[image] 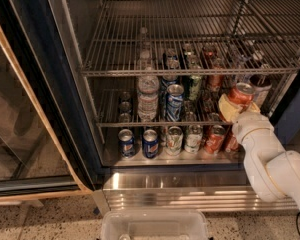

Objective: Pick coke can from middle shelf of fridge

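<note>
One fridge (49, 84), dark blue frame, racks crowded with cans and bottles. One middle shelf (110, 125), wire grid with a front rail, and the upper rack (190, 72) close above it. One arm (270, 164), white, reaching in from your right. One hand (234, 108), at the right front of the middle shelf, closed around the coke can. One coke can (241, 94), red with a silver top, held tilted just above the rail. Its base was hidden behind the hand, so you could not tell whether it had cleared the wire.

Hazards, as judged:
- Lifting too high would have knocked the can's top against the upper rack.
- A low withdrawal risked catching the base on the front rail and pulling the can out of the grip.
- The dark bottle (262, 86) stood just beside the can, so a sideways swing could have toppled it.
- The tilt suggested an uneven hold, and a quick pull might have let the can slip.
</note>
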{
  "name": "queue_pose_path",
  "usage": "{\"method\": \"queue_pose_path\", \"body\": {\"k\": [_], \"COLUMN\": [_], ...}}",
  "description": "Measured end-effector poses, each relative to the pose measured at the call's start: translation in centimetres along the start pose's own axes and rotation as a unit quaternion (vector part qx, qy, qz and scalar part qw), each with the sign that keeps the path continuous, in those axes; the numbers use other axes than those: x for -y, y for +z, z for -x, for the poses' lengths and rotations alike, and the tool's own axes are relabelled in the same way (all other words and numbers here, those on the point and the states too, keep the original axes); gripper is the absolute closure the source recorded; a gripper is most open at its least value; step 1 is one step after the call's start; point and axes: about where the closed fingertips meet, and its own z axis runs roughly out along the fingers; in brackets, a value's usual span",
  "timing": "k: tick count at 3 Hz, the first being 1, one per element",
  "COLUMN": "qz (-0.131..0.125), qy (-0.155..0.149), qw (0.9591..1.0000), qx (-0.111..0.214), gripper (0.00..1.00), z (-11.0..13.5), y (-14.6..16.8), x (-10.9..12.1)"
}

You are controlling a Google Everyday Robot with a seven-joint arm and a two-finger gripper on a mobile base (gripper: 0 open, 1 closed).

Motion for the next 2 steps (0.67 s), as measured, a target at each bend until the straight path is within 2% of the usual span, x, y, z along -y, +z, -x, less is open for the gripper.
{"method": "queue_pose_path", "body": {"k": [2], "qz": [0.007], "qy": [0.039], "qw": [0.9992], "qx": [-0.007], "gripper": [1.00], "z": [1.7], "y": [-2.9], "x": [0.7]}}
